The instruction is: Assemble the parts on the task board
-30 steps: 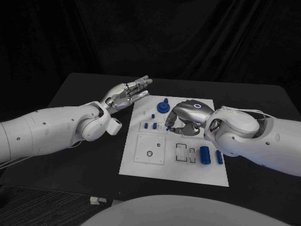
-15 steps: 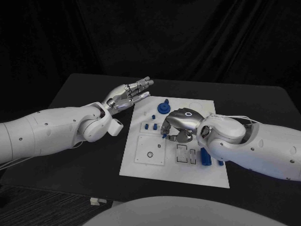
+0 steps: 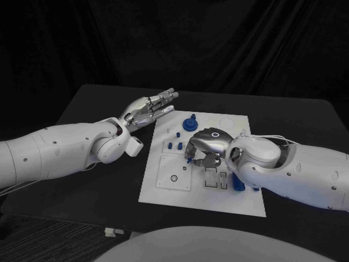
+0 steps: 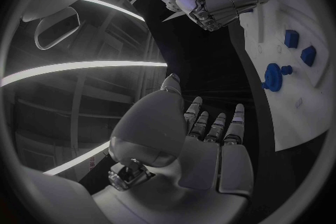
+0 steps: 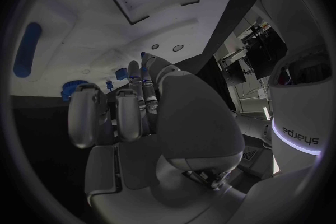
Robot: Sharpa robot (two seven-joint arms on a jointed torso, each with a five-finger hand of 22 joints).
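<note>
While my right hand (image 3: 204, 148) is hovering curled over the task board (image 3: 167, 188), its grasp unclear, I'm keeping my left hand (image 3: 149, 109) open, empty, beside the board; descent wants slow alignment.

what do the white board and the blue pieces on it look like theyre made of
Board: probably matt white plastic; flat, even surface with crisp cut-out slots and no glare. Could be painted metal.

Blue pieces, such as the round knob and the long cylinder: likely moulded or printed plastic; uniform solid colour, smooth rounded shapes, dull sheen.
</note>
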